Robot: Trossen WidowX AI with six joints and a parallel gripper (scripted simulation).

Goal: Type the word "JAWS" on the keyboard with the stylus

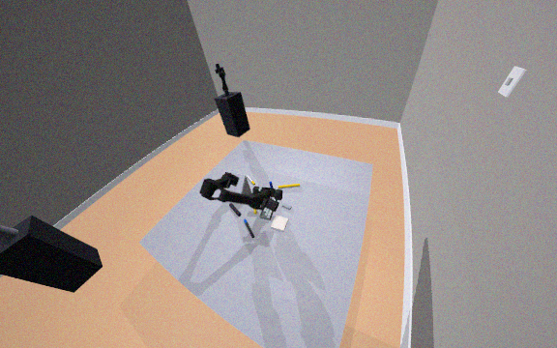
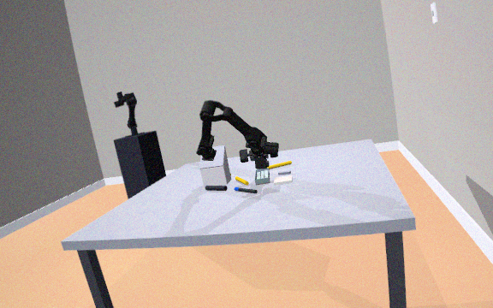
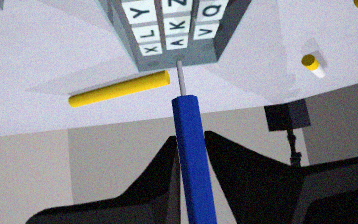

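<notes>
Centrally, you see the grey table (image 1: pixel 337 203) (image 2: pixel 238 214) (image 3: pixel 20 55), with a black pedestal (image 1: pixel 232 115) (image 2: pixel 131 162) (image 3: pixel 287 116) standing beyond it. Your black arm (image 1: pixel 240 197) (image 2: pixel 240 124) arches over the tabletop, its forward end lowered near the keyboard (image 1: pixel 267 218) (image 2: pixel 262 181) (image 3: pixel 222 47). Lettered keys show between its raised sides; in the wrist view, you can read A, K, X, L, Y, V and Q. Next in length, a yellow rod (image 1: pixel 288 186) (image 2: pixel 280 164) (image 3: pixel 120 89) lies near the keyboard. Your jaws are clamped on the blue stylus (image 1: pixel 271 185) (image 3: pixel 192 155), whose thin grey tip (image 3: pixel 181 80) points toward the keyboard's edge, near the A key (image 3: pixel 177 43); you cannot tell whether it touches. A pale square (image 1: pixel 279 223) (image 2: pixel 283 180) lies beside the keyboard. Smaller still, a short grey bar (image 1: pixel 286 207) (image 2: pixel 284 173) lies near that square.
</notes>
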